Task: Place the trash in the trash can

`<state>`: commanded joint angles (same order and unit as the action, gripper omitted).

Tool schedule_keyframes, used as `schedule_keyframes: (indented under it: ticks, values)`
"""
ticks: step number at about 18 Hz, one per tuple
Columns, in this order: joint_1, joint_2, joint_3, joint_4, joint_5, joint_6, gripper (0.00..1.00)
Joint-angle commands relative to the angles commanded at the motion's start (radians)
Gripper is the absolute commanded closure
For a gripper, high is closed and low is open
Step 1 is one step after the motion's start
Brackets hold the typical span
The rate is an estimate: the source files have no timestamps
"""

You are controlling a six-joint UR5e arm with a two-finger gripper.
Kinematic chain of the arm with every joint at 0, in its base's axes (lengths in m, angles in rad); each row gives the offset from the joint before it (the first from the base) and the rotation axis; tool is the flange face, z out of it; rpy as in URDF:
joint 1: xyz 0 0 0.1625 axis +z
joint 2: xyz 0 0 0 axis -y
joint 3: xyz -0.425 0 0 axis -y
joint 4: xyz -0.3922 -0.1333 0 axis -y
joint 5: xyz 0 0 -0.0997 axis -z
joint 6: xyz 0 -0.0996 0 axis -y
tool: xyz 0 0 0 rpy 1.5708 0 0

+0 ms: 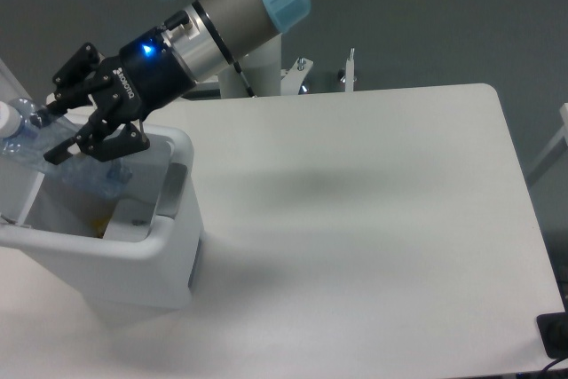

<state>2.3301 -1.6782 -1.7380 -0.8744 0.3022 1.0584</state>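
The crushed clear plastic bottle (84,170) hangs tilted over the open top of the trash can (164,255), a white bin at the table's left edge. Its cap end (7,120) points left, past the bin's rim. My gripper (51,132) is above the bin's opening and its two black fingers are closed on the bottle near the neck. The white wrapper is not visible; it may be hidden inside the bin, where only a yellowish scrap (105,217) shows.
The white table (355,219) stretches right of the bin. The robot's base and metal brackets (302,73) stand at the table's back edge. A dark object (555,335) sits off the front right corner.
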Motion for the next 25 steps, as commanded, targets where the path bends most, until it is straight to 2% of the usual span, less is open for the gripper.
schedule_keyframes:
  ticks: [4,9,11,14,19,22,23,24,25]
  values:
    - [0.017,-0.002,0.003,0.000,0.000,0.000,0.08]
    - [0.191,0.002,0.002,0.000,-0.002,0.002,0.08]
    - [0.250,-0.002,0.003,0.000,-0.002,0.002,0.00]
    - [0.345,-0.044,0.003,0.002,0.003,0.018,0.00]
    - [0.459,-0.116,0.005,0.002,0.024,0.057,0.00]
    - [0.492,-0.152,0.020,0.003,0.170,0.081,0.00]
    - [0.492,-0.159,0.032,0.002,0.251,0.095,0.00]
    - [0.492,-0.175,0.050,-0.003,0.394,0.116,0.00]
    - [0.492,-0.181,0.060,-0.003,0.488,0.124,0.00]
